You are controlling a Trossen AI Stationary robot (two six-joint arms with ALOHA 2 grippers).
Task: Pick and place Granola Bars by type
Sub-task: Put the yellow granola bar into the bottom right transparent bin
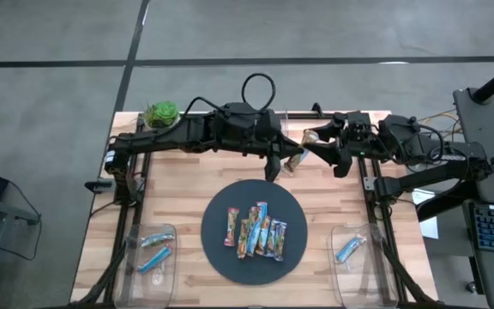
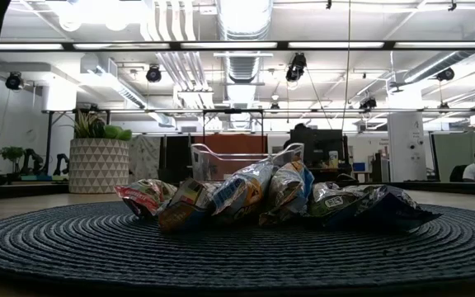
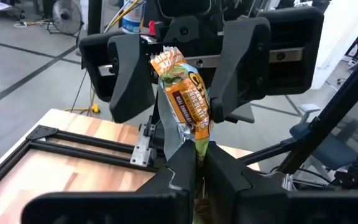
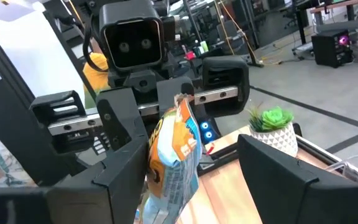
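**Operator:** I've got one orange-and-brown foil-wrapped granola bar standing upright in mid-air. My left tool is pressed together around its middle, and the bar rises from there into the gap of my right tool, whose fingers are spread wide on either side and, as far as I can tell, not touching it.

**Spotter:** How do you expect it to handle?

**Operator:** Light, I'd judge. The wrapper is thin, shiny and crinkled, so it will slide under hard fingers and flex at the seams. The stiff part looks to be the flat filled middle, so I'd have the right tool close across that, not on the floppy top crimp. Squeeze too hard and the bar inside may crumble.

**Spotter:** And the rest?

**Operator:** Well below and nearer me than both tools, a cluster of five or so wrapped granola bars lies on the dark round woven mat, its ribbed weave coarse enough to stop them sliding. Beyond that, one clear plastic bin out from the left tool holds two blue bars, and another clear bin out from the right tool holds one. All of it sits on the pale wood-slat counter.
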